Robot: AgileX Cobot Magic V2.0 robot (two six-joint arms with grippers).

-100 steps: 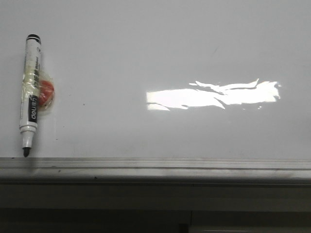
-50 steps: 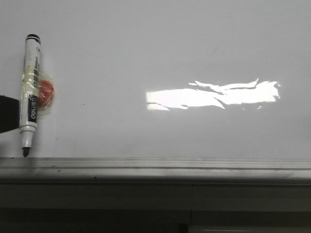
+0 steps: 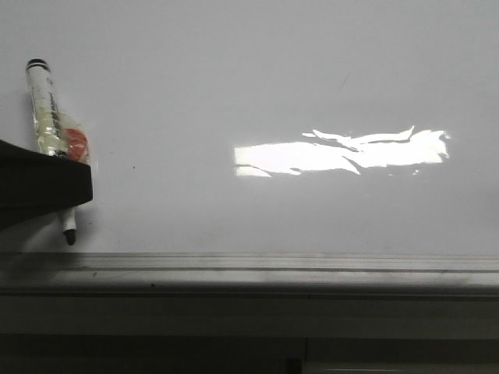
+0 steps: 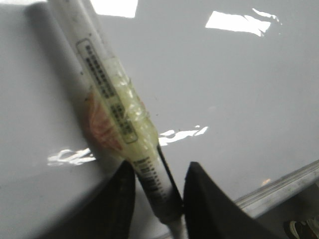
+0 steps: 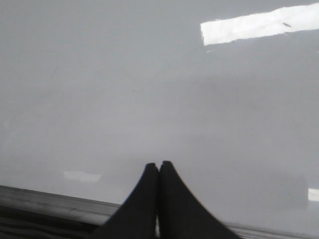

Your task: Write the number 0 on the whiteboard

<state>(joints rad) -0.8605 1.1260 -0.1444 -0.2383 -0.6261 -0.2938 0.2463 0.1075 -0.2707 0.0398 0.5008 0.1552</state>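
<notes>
We have the left gripper (image 4: 157,191) pinching the marker (image 4: 107,94) low on the barrel so the nib clears for writing; right gripper (image 5: 159,172) pressed together, idle; board (image 3: 257,93) bare, no 0 yet; marker at 9 o'clock, near the rail (image 3: 312,265).

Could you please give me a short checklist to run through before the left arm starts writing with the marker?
1. Marker between the fingers of the left hand: ok.
2. Grip firm enough for writing: cannot tell; a gap shows beside the barrel.
3. Cap off, black tip exposed: ok.
4. Whiteboard free of writing, no 0 drawn: ok.
5. Right hand shut and away from the marker: ok.
6. Tip clear of the grey rail: cannot tell; it sits very close.
</notes>
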